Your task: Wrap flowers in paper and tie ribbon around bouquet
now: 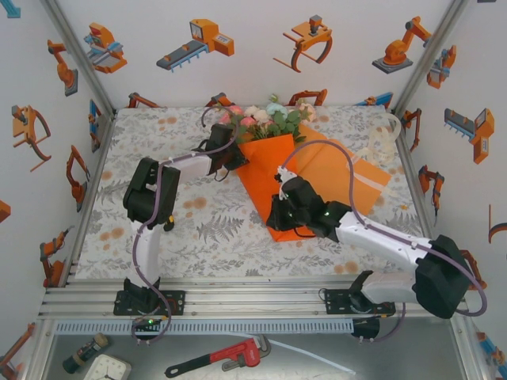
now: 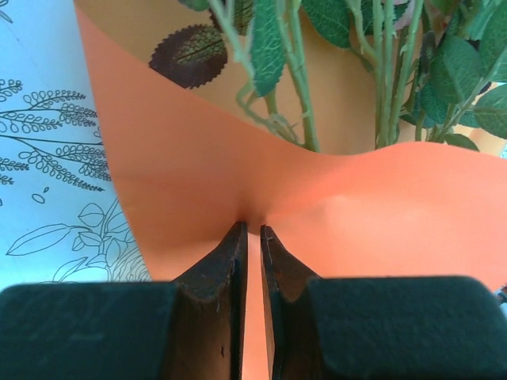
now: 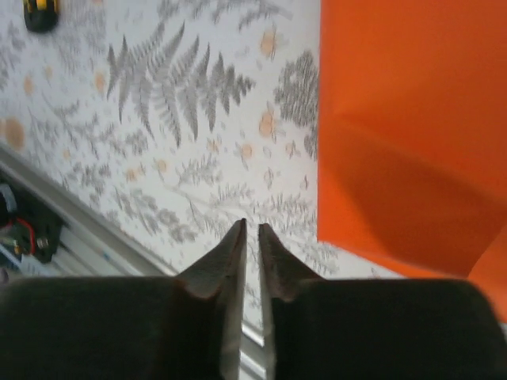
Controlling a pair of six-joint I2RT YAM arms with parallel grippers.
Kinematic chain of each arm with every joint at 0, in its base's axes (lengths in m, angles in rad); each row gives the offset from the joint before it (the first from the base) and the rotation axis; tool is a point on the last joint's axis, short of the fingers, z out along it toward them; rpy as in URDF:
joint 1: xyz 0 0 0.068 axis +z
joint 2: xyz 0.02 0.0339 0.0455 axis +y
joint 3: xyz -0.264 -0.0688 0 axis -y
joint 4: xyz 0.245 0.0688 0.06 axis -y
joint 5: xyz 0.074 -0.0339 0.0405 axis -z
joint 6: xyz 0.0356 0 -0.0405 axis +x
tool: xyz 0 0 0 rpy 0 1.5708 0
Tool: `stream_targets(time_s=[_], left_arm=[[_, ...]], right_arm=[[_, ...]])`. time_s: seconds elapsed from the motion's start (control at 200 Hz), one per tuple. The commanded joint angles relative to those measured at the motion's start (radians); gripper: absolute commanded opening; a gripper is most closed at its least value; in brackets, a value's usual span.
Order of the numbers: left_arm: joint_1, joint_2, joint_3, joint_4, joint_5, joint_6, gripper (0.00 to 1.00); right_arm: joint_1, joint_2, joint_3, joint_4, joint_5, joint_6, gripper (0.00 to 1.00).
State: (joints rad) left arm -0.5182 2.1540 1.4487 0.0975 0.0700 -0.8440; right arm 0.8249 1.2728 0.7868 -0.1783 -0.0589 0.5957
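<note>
Left end effector (image 2: 253,228): clamped on the edge of the bright-orange rectangular paper sheet (image 2: 198,182). Right end effector (image 3: 251,226): together, empty, just beside your sheet's narrow near end.

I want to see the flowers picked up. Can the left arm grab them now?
Probably not yet. The left end effector is shut on the paper, and the flowers sit just behind that raised fold, so it would have to let go first.

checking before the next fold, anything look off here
The right gripper is shut on nothing above the tablecloth; the edge of the paper lies just beside it, not in its grip. The left gripper does pinch the paper below the flowers.
</note>
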Motion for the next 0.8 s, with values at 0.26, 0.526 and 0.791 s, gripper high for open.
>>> stream_targets(time_s=[0.26, 0.526, 0.791], left_arm=[[0.055, 0.069, 0.078, -0.021, -0.034, 0.004, 0.18], [0.115, 0.157, 0.181, -0.045, -0.003, 0.011, 0.17], [0.195, 0.217, 0.289, -0.060, 0.024, 0.058, 0.17]], right_arm=[[-0.010, 0.172, -0.101, 0.065, 0.161, 0.034, 0.00], [-0.012, 0.195, -0.234, 0.230, 0.109, 0.040, 0.00], [-0.013, 0.178, -0.229, 0.214, 0.097, 0.052, 0.00]])
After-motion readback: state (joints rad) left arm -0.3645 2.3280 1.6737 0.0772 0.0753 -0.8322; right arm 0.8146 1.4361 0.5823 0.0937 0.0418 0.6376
